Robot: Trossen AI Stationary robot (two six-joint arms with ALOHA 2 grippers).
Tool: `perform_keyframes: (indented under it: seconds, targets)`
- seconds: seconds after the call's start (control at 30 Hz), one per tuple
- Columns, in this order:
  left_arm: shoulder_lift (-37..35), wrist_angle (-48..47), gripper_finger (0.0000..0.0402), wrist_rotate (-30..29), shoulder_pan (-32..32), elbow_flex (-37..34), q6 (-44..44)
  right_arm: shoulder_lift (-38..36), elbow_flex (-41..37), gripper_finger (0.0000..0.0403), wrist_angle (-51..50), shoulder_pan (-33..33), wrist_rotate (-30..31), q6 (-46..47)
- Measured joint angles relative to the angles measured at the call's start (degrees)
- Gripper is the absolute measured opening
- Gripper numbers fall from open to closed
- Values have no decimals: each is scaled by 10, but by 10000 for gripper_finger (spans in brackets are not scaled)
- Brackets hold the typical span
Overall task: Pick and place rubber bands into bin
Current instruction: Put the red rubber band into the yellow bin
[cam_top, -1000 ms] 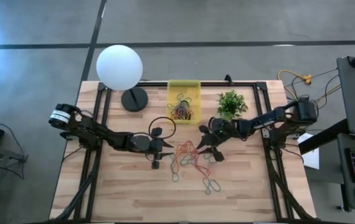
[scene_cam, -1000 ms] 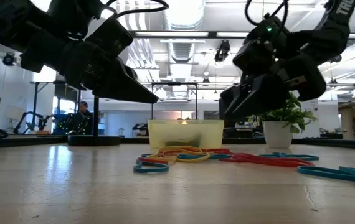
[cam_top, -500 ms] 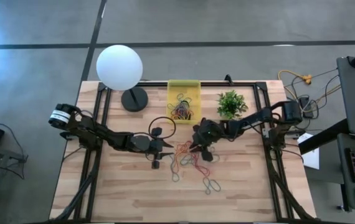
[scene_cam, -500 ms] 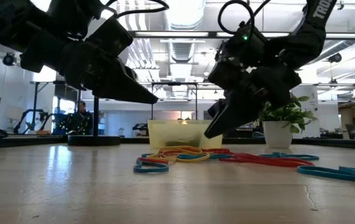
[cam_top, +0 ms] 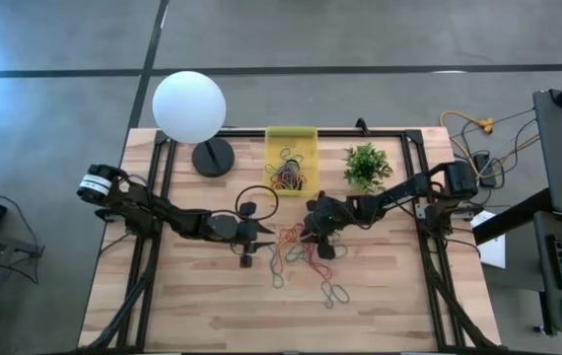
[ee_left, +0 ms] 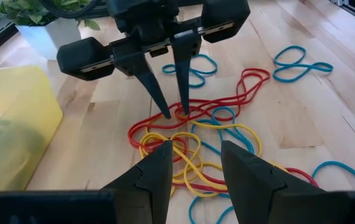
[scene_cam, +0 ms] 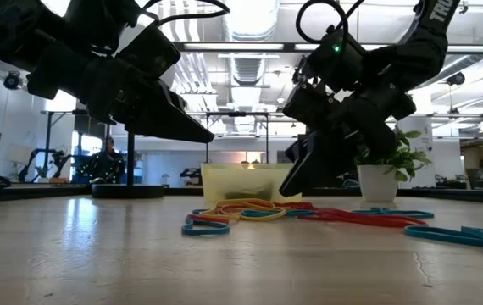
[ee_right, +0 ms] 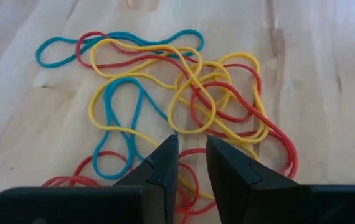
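Note:
A tangled pile of red, yellow and blue rubber bands (cam_top: 299, 251) lies flat on the wooden table; it also shows in the left wrist view (ee_left: 193, 134) and the right wrist view (ee_right: 184, 93). More bands lie in the yellow bin (cam_top: 291, 138) at the far side. My right gripper (ee_left: 174, 114) points down at the pile's far part, with a narrow gap between its fingertips, which stand on either side of red and yellow strands. My left gripper (cam_top: 257, 242) is open and empty, hovering just left of the pile. My right gripper comes at the pile from above, its fingers pointing down. Its fingertips (ee_left: 165, 113) reach the level of the red and yellow strands (ee_left: 179, 118) at the pile's far part. I cannot tell whether they touch the bands. The bands lie flat and slack.
A white globe lamp (cam_top: 189, 106) stands at the far left and a small green plant (cam_top: 365, 166) right of the bin. Loose blue bands (cam_top: 335, 293) lie nearer the table's near edge. A black cable loop (cam_top: 256, 200) lies by the left gripper.
My right gripper has gone toward the table's left edge and down, from over the right side to the far part of the band pile. The bands have stayed where they were.

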Motion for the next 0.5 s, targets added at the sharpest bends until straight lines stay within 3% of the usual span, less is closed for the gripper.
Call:
perform_keyframes:
  seconds: [0.5]
  targets:
    - [0,1,121,0,0,0,0,2,-1,75,-12,20,54,3]
